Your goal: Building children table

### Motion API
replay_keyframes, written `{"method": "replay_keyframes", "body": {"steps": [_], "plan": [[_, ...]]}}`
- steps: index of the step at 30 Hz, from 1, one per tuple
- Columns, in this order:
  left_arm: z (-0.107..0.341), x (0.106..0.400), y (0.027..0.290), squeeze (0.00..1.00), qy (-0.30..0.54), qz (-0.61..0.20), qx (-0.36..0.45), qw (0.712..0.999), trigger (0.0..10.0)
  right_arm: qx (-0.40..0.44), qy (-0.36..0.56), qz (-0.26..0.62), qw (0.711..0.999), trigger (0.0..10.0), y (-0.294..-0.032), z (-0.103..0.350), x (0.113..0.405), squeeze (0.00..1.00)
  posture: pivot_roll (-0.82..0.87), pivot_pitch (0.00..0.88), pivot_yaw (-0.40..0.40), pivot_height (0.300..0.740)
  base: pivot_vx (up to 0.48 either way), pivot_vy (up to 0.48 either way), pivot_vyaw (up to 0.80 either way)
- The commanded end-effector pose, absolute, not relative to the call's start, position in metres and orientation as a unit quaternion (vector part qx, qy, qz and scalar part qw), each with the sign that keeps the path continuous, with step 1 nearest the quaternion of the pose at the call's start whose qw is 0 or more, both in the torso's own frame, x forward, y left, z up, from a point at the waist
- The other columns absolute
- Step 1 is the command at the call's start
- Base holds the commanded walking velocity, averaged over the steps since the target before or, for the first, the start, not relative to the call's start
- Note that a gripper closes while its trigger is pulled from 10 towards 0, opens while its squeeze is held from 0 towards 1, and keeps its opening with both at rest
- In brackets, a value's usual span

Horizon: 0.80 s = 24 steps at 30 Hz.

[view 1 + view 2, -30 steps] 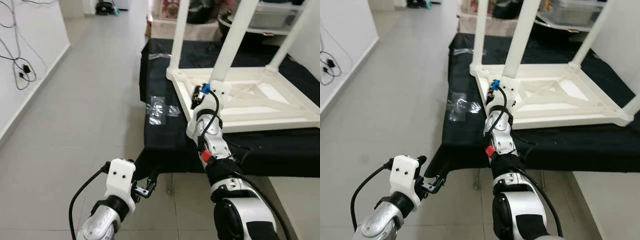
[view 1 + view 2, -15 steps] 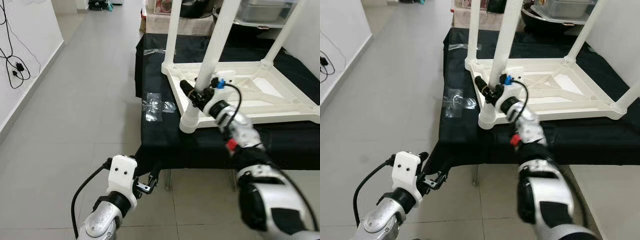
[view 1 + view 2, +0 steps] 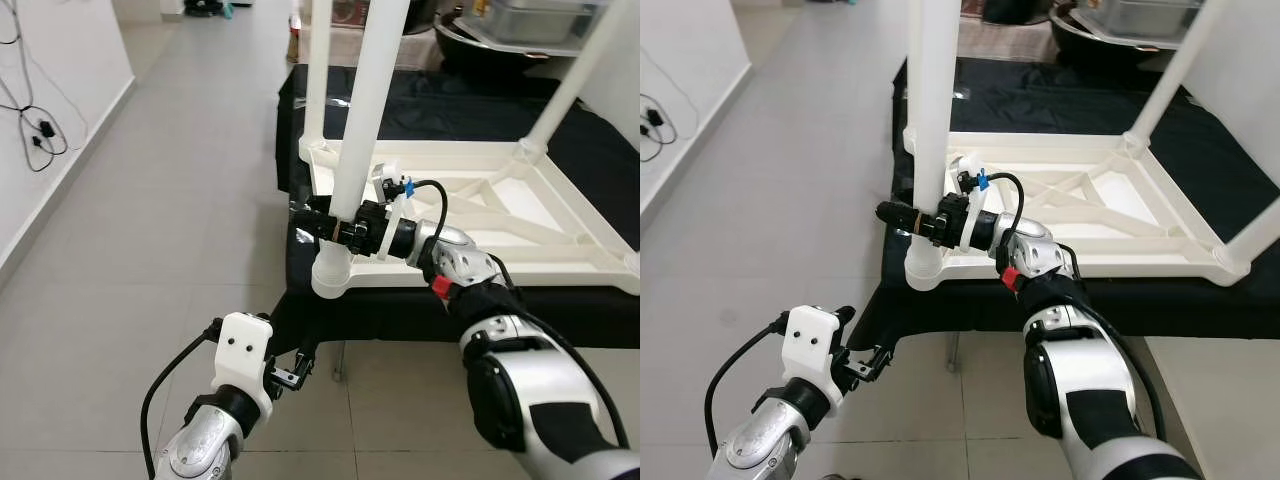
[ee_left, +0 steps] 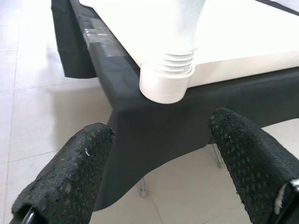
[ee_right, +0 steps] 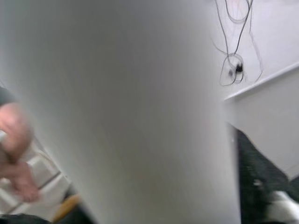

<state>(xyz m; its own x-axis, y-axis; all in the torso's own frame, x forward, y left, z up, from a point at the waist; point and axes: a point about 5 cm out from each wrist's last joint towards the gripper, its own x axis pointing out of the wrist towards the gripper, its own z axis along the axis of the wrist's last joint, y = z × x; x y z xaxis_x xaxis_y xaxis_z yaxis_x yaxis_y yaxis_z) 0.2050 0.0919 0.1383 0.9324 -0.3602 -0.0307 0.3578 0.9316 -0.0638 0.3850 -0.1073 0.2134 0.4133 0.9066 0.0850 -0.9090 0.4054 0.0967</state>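
One white leg [image 3: 362, 120], at frame centre, stands in the corner socket of the upturned table [image 3: 520, 215]; the right gripper [image 3: 325, 228] clasps it low down. The left gripper [image 4: 163, 168] hangs open, lower left. Over-twisting could cross-thread the socket.

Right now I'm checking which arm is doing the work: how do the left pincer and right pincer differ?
The right pincer reaches sideways over the black-covered platform, fingers around the near table leg; the left pincer hangs low over the floor tiles, holding nothing. The left pincer's fingers are spread open; the right's clamp the leg. Both have black fingers.
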Motion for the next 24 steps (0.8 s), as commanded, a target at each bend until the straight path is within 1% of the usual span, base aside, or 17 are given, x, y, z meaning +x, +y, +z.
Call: {"method": "replay_keyframes", "body": {"steps": [1, 2, 3, 4, 5, 6, 8, 9, 10, 11, 12, 13, 15, 16, 17, 20, 24], "plan": [[0.133, 0.204, 0.089, 0.00, 0.031, -0.187, -0.031, 0.981, 10.0, 0.067, -0.004, 0.520, 0.852, 0.0, -0.103, 0.213, 0.389, 0.00, 0.10, 0.086, -0.100, 0.740, 0.000, 0.000, 0.00], [0.133, 0.203, 0.089, 0.00, 0.032, -0.187, -0.031, 0.981, 10.0, 0.050, -0.008, 0.437, 0.898, 0.0, -0.108, 0.214, 0.398, 0.00, 0.10, 0.081, -0.100, 0.740, 0.000, 0.000, 0.00], [0.133, 0.203, 0.089, 0.00, 0.032, -0.187, -0.031, 0.981, 10.0, 0.050, -0.008, 0.437, 0.898, 0.0, -0.108, 0.214, 0.398, 0.00, 0.10, 0.081, -0.100, 0.740, 0.000, 0.000, 0.00], [0.132, 0.204, 0.089, 0.00, 0.033, -0.188, -0.031, 0.981, 10.0, 0.029, -0.010, 0.291, 0.956, 0.0, -0.125, 0.212, 0.408, 0.00, 0.10, 0.081, -0.094, 0.740, 0.000, 0.000, 0.00], [0.132, 0.204, 0.089, 0.00, 0.033, -0.188, -0.031, 0.981, 10.0, 0.029, -0.010, 0.291, 0.956, 0.0, -0.125, 0.212, 0.408, 0.00, 0.10, 0.081, -0.094, 0.740, 0.000, 0.000, 0.00], [0.132, 0.204, 0.089, 0.00, 0.033, -0.188, -0.031, 0.981, 10.0, 0.023, -0.007, 0.248, 0.969, 0.0, -0.132, 0.211, 0.410, 0.00, 0.10, 0.081, -0.094, 0.740, 0.000, 0.000, 0.00], [0.132, 0.204, 0.089, 0.00, 0.034, -0.189, -0.031, 0.981, 10.0, 0.021, -0.005, 0.227, 0.974, 0.0, -0.136, 0.210, 0.411, 0.00, 0.10, 0.081, -0.094, 0.740, 0.000, 0.000, 0.00], [0.132, 0.204, 0.090, 0.00, 0.034, -0.191, -0.031, 0.981, 10.0, 0.020, -0.003, 0.146, 0.989, 0.0, -0.148, 0.207, 0.413, 0.00, 0.09, 0.079, -0.088, 0.740, 0.000, 0.000, 0.00], [0.132, 0.204, 0.090, 0.00, 0.034, -0.191, -0.031, 0.981, 10.0, 0.020, -0.003, 0.146, 0.989, 0.0, -0.148, 0.207, 0.413, 0.00, 0.09, 0.079, -0.088, 0.740, 0.000, 0.000, 0.00], [0.132, 0.204, 0.089, 0.00, 0.034, -0.192, -0.030, 0.980, 10.0, 0.015, -0.006, 0.067, 0.998, 0.0, -0.159, 0.205, 0.413, 0.00, 0.09, 0.079, -0.088, 0.740, 0.000, 0.000, 0.00], [0.132, 0.204, 0.089, 0.00, 0.034, -0.192, -0.030, 0.980, 10.0, 0.015, -0.006, 0.067, 0.998, 0.0, -0.159, 0.205, 0.413, 0.00, 0.09, 0.079, -0.088, 0.740, 0.000, 0.000, 0.00], [0.132, 0.204, 0.090, 0.00, 0.034, -0.194, -0.029, 0.980, 10.0, 0.022, -0.003, -0.010, 1.000, 0.0, -0.169, 0.201, 0.411, 0.00, 0.09, 0.084, -0.083, 0.740, 0.000, 0.000, 0.00], [0.132, 0.204, 0.090, 0.00, 0.034, -0.194, -0.029, 0.980, 10.0, 0.022, -0.003, -0.010, 1.000, 0.0, -0.169, 0.201, 0.411, 0.00, 0.09, 0.084, -0.083, 0.740, 0.000, 0.000, 0.00], [0.131, 0.204, 0.090, 0.00, 0.035, -0.196, -0.028, 0.980, 10.0, 0.041, 0.002, -0.087, 0.995, 0.0, -0.176, 0.195, 0.407, 0.00, 0.09, 0.085, -0.084, 0.740, 0.000, 0.000, 0.00], [0.131, 0.204, 0.090, 0.00, 0.035, -0.196, -0.028, 0.980, 10.0, 0.041, 0.002, -0.087, 0.995, 0.0, -0.176, 0.195, 0.407, 0.00, 0.09, 0.085, -0.084, 0.740, 0.000, 0.000, 0.00], [0.132, 0.205, 0.090, 0.00, 0.034, -0.196, -0.027, 0.980, 10.0, 0.088, 0.024, -0.187, 0.978, 0.0, -0.156, 0.175, 0.390, 0.00, 0.09, 0.092, -0.086, 0.740, 0.000, 0.000, 0.00], [0.132, 0.206, 0.090, 0.00, 0.033, -0.195, -0.028, 0.980, 10.0, 0.093, 0.018, -0.187, 0.978, 0.0, -0.140, 0.175, 0.387, 0.00, 0.09, 0.093, -0.087, 0.740, 0.000, 0.000, 0.00]]}}
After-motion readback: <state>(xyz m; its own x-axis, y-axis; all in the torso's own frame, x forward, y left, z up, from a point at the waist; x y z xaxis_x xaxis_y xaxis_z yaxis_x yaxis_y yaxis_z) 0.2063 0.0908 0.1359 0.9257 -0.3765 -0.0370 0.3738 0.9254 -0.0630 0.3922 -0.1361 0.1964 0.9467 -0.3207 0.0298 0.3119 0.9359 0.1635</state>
